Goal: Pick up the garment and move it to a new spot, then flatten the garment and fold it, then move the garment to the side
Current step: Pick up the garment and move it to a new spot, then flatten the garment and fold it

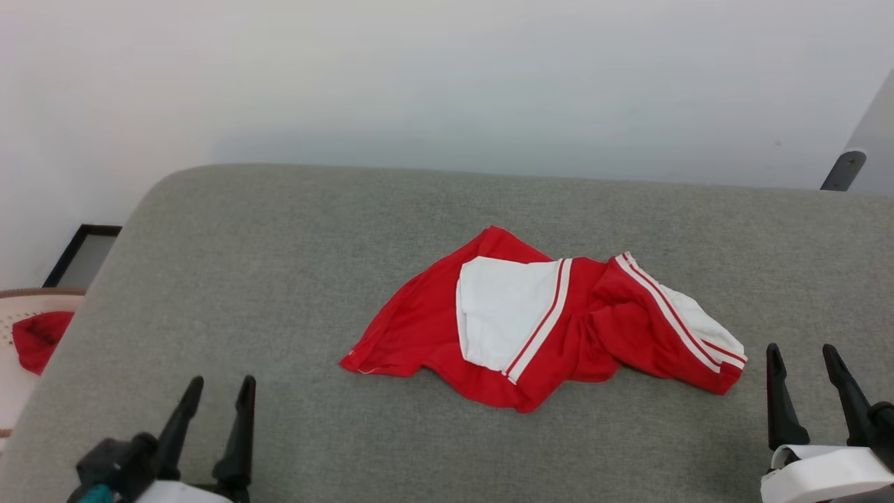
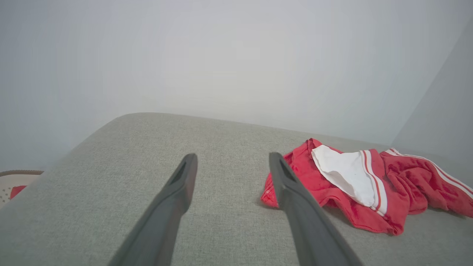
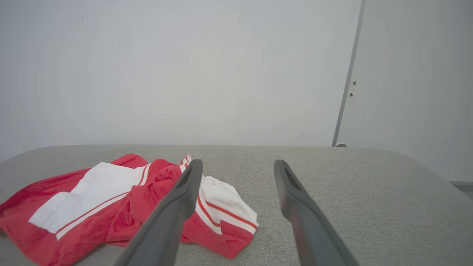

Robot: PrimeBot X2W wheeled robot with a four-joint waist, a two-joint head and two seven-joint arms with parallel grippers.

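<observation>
Left tool (image 1: pixel 222 383) and right tool (image 1: pixel 800 349) are sitting at the near edge of the grey padded surface (image 1: pixel 279 279). Both have their fingers spread wide and are holding nothing.

The shirt (image 1: pixel 552 328) is lying crumpled mid-surface between the two, closer to the right tool. A white sleeve is folding over the red body and the striped trim is showing, but the number isn't. Nothing is lifted yet, so I'm reading this as the very start.

Risks I'm seeing:
- The cloth is bunching in several layers. A pinch into the heap is likely grabbing two or three at once, and then the shirt is coming up as a knot that won't flatten.
- The padding is looking soft. Coming down too hard is risking the fingertips digging into the cover and snagging that instead.
- Grabbing only the thin trim at the right end is risking a slip mid-carry.

Containers: a pale basket (image 1: pixel 42 292) is sitting off the left end of the surface, lower down, with a small red scrap (image 1: pixel 38 339) inside. It's the same colour as the shirt, so a wrong-target mix-up is possible. The rest of the basket is cut off, so I can't tell what else is in it.
</observation>
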